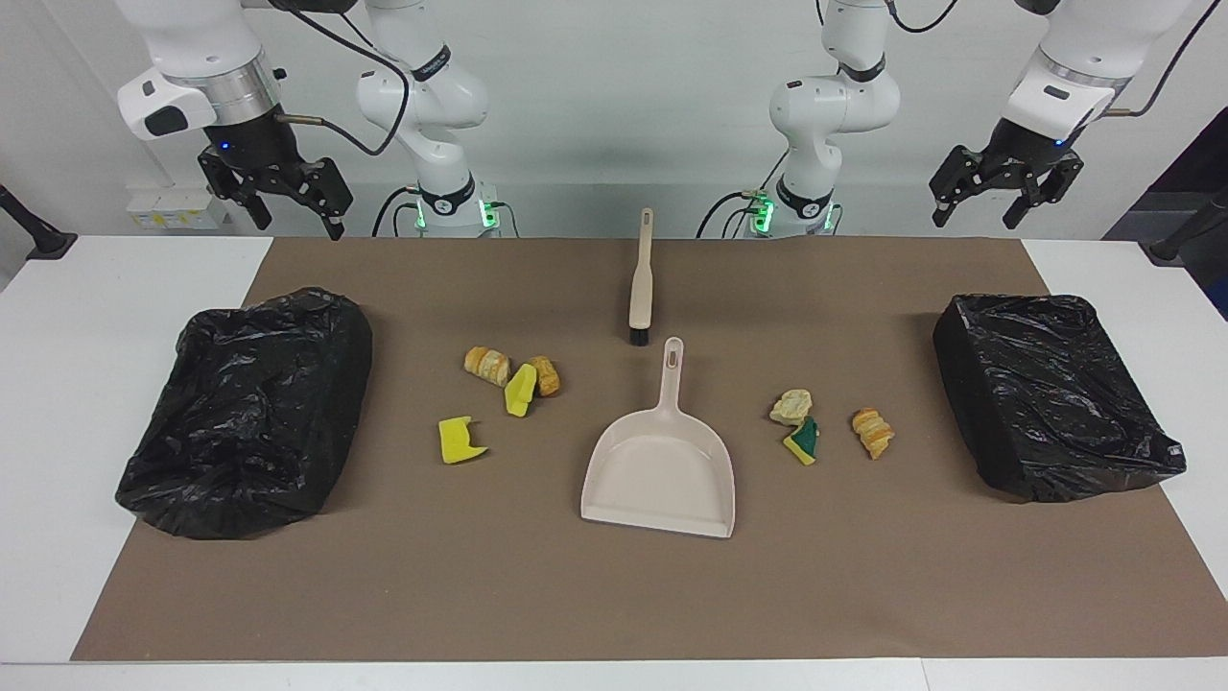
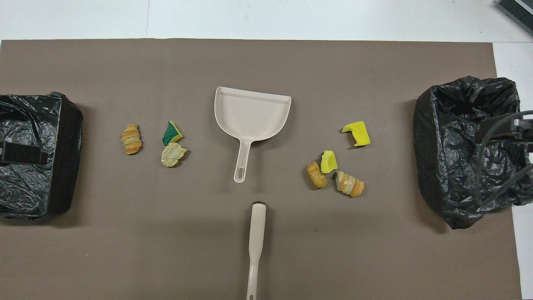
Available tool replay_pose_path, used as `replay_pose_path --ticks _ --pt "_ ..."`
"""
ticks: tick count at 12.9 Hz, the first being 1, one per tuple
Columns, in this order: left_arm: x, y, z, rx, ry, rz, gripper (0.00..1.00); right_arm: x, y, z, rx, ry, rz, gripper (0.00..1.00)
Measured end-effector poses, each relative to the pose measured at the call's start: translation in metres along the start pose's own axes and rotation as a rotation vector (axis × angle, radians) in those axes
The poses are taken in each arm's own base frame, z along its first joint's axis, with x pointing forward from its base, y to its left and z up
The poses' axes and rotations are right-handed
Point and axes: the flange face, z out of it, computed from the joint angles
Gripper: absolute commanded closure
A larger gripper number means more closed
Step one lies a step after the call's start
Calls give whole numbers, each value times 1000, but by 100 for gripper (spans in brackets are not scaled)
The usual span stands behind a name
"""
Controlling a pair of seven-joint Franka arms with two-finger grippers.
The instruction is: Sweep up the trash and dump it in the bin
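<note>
Seven scraps of trash still lie loose on the brown mat, none yet swept. Four sit toward the right arm's end: two pastry pieces (image 1: 488, 365) (image 1: 545, 375) and two yellow sponge chunks (image 1: 520, 391) (image 1: 459, 440). Three sit toward the left arm's end: a pale crust (image 1: 791, 406), a green-backed sponge (image 1: 803, 441) and a pastry twist (image 1: 872, 432). Between the two groups rests the dustpan (image 1: 662, 470), empty, its handle pointing toward the robots. The brush (image 1: 640, 288) lies just nearer to the robots, bristle end almost at the handle tip, untouched. A bin lined with black plastic stands at each end of the bench (image 1: 251, 408) (image 1: 1050, 393).

The right gripper (image 1: 278, 197) hangs above the bench edge near its bin, jaws spread and empty. The left gripper (image 1: 1003, 187) hangs likewise at its own end, jaws spread and empty. By this showing the work is at its start: picking up brush and pan, sweeping and dumping all remain.
</note>
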Motion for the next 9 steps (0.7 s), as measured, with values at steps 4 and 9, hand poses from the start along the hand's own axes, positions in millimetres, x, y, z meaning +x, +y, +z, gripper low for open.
replay_pose_path --ticks 4,9 --pt "0 -4 0 2 -4 -8 0 0 0 0 0 0 0 0" --pt "-1 -4 1 2 -6 -8 0 -3 0 2 -5 -26 0 0"
